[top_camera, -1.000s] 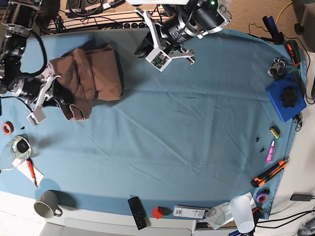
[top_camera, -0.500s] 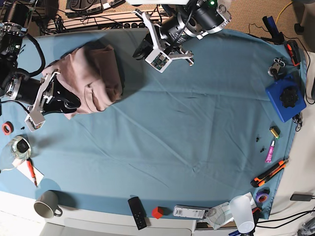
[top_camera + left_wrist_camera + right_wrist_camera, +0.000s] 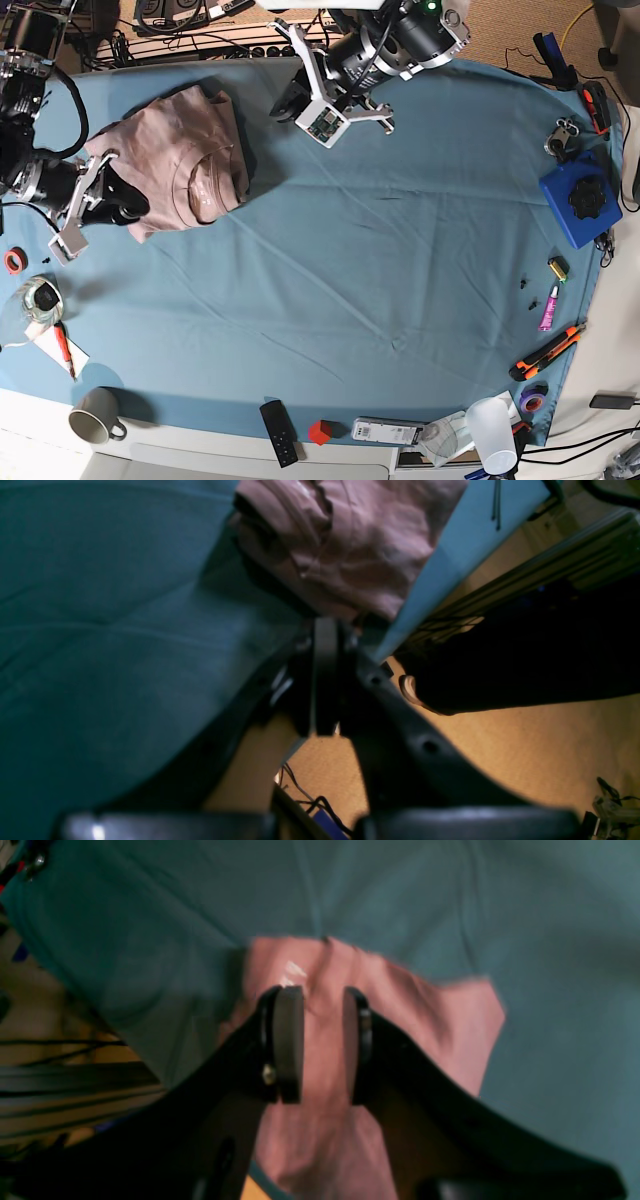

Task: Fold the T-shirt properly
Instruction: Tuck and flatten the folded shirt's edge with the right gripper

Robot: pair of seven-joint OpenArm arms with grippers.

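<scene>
- The blue table cloth (image 3: pixel 400 250) covers most of the scene and lies bare across its middle and right. The work sits in the far left corner.
- The T-shirt (image 3: pixel 185 155) lies there, near the left edge, as a compact bundle of several layers. It looks already folded down from full size, yet the outline is uneven and the ribbed neck shows on top, so I judge the fold well along but not tidy.
- The right gripper (image 3: pixel 322 1040), at the bundle's left end, has its jaws partly apart and empty, above the pink cloth.
- The left gripper (image 3: pixel 327 680) hangs above the far edge of the table, just right of the shirt, jaws closed on nothing.
- Left to do, as I judge it: square the edges and flatten the layers.
</scene>
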